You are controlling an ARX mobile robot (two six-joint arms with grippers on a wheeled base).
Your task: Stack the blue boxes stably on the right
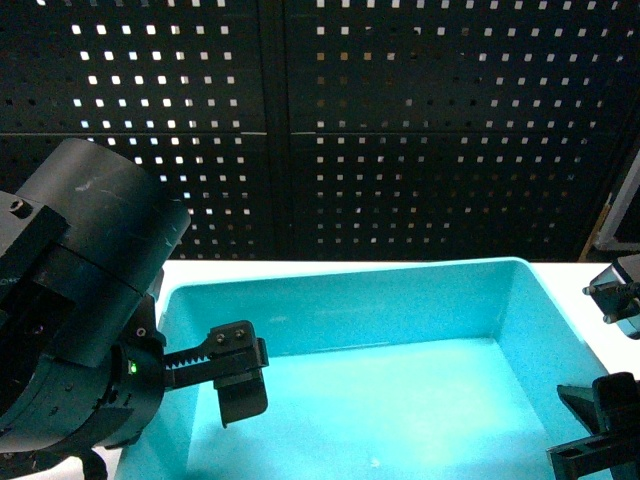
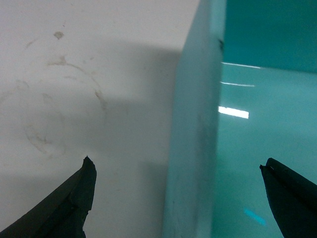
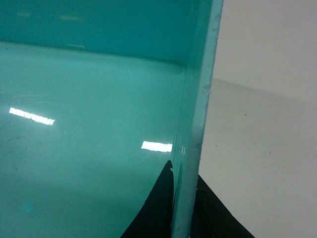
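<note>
head: wide shallow turquoise plastic bin (image 1: 400, 300) is sitting on white tabletop (image 1: 600, 275), filling lower frame; left gripper (image 1: 205, 375) is reaching over bin's left wall; right gripper (image 1: 600, 430) is sitting at its right wall.
left wrist: fingers (image 2: 74, 198) are spread wide, straddling left wall, not touching.
right wrist: fingers (image 3: 153, 213) are clenching right wall from both sides.

Bin (image 1: 400, 310): turquoise plastic, smooth, glossy, light reflected. Tabletop (image 2: 74, 89): white, matt, scuffed. Back panel (image 1: 400, 120): black perforated metal. Gripper fingers (image 2: 74, 198): black, matt.
</note>
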